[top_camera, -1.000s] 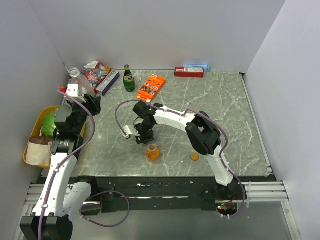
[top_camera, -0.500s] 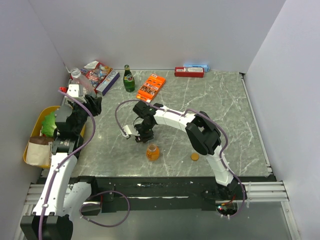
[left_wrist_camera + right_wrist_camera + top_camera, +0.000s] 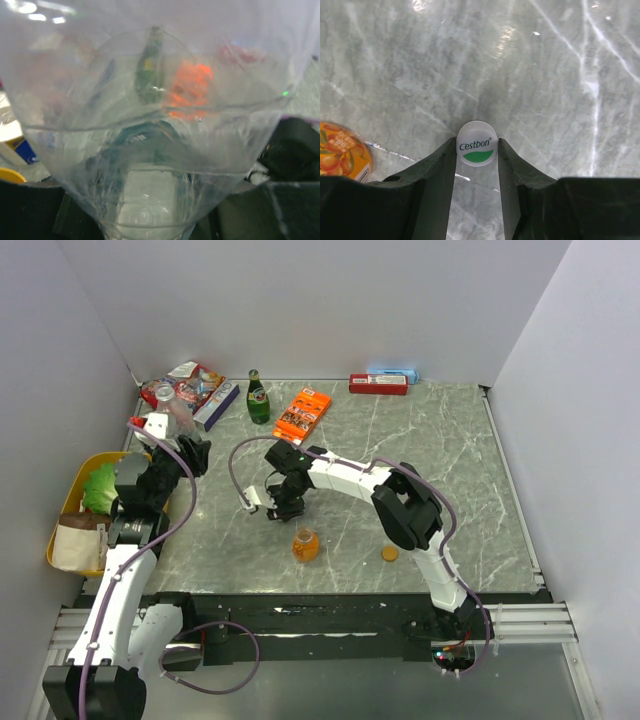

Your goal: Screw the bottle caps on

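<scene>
My right gripper (image 3: 476, 146) is shut on the whitish cap with a green mark (image 3: 476, 143), low over the table; in the top view it (image 3: 283, 508) is left of centre. The squat orange bottle (image 3: 306, 544) stands just in front of it and shows at the right wrist view's left edge (image 3: 340, 152). The orange-brown cap (image 3: 390, 553) lies on the table to the right. My left gripper (image 3: 172, 432) holds a clear translucent bottle (image 3: 163, 398) raised at the far left; the bottle fills the left wrist view (image 3: 150, 150) and hides the fingers.
A tall green glass bottle (image 3: 258, 398), an orange box (image 3: 302, 414), a blue box (image 3: 215, 406) and snack packets (image 3: 190, 378) stand at the back left. A red box (image 3: 378, 383) lies by the back wall. A yellow bin (image 3: 72, 498) sits off the table's left edge.
My left arm has carried the clear bottle a little to the right and nearer. The right gripper has stayed almost still with the whitish cap.
</scene>
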